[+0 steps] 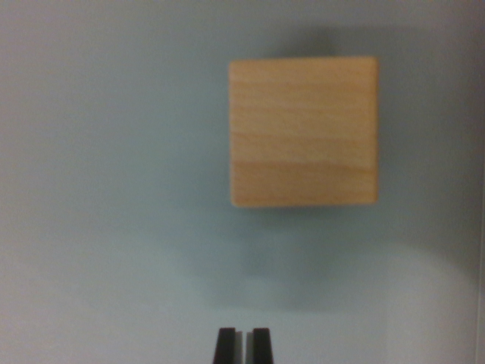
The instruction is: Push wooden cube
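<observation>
View: wrist camera looking straight down on the worktop [98,189]; the picture is slightly blurred.
Cube: a light wooden cube [303,130] sits in the upper right of the frame, its top face square to the picture edges, with grain bands running across it from side to side.
Cube contact: it rests on the worktop with bare surface on all sides; nothing touches it.
Shadow: a soft dark fringe shows along the cube's upper and right edges, and a faint shade lies on the worktop below it.
Claw: the claw [243,345] enters at the bottom centre of the frame as two dark fingertips [225,346] standing side by side.
Claw state: narrow, the tips nearly together with only a thin pale slit between them, and nothing held.
Claw to cube: the claw is apart from the cube, below it and toward the left of its lower edge, with clear worktop between.
Worktop: plain pale grey-blue, filling the rest of the frame.
</observation>
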Robot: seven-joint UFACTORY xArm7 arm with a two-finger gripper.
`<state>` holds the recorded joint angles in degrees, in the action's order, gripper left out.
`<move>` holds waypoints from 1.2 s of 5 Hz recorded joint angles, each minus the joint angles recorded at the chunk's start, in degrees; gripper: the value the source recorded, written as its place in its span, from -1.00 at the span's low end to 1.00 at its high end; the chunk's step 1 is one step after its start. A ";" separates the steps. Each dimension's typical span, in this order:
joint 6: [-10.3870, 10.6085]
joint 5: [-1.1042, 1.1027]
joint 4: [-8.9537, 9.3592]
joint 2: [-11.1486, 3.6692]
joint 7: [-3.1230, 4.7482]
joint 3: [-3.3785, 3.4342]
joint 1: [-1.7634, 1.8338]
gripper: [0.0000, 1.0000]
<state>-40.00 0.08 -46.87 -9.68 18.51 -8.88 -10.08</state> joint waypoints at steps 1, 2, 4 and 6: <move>0.00 0.00 0.00 0.00 0.00 0.00 0.00 -1.00; 1.40 0.02 1.14 -0.28 0.50 -0.31 -0.33 -1.00; 2.48 0.04 2.02 -0.50 0.89 -0.54 -0.58 -1.00; 3.29 0.05 2.69 -0.67 1.18 -0.72 -0.78 -1.00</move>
<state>-36.70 0.13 -44.18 -10.34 19.69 -9.61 -10.85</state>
